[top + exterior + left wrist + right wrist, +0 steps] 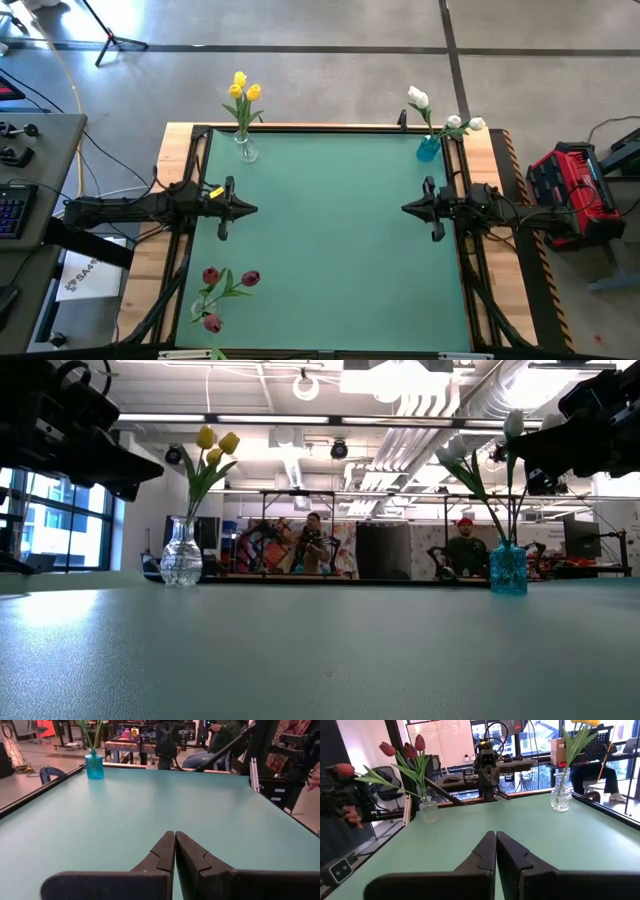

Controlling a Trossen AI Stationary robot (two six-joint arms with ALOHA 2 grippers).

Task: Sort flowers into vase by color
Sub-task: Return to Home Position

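the left fingers [252,209] are pressed together tip to tip with nothing between them. they are held over the left side of the green bench [330,260] and point inward toward its middle. the right fingers [406,208] face them from the right side, likewise closed on nothing. the two sets are level with each other and well apart. in each wrist view the dark fingers [165,851] meet along a thin seam above the bench top.

the flowers are grouped by colour in three vases near the bench's edges. the yellow tulips [243,88] stand in a clear vase [246,150] at the back left corner. the white tulips [418,97] stand in a blue vase [429,148] at the back right corner, their heads leaning out past the bench edge. the dark red tulips [250,279] are in a second clear vase [428,811] at the front left, close to the left arm's base. their stems spread apart, and one head [342,769] droops well out to the side.

from bench height the yellow tulips' vase and the blue vase both stand upright. two people [314,540] sit in the room beyond the bench.
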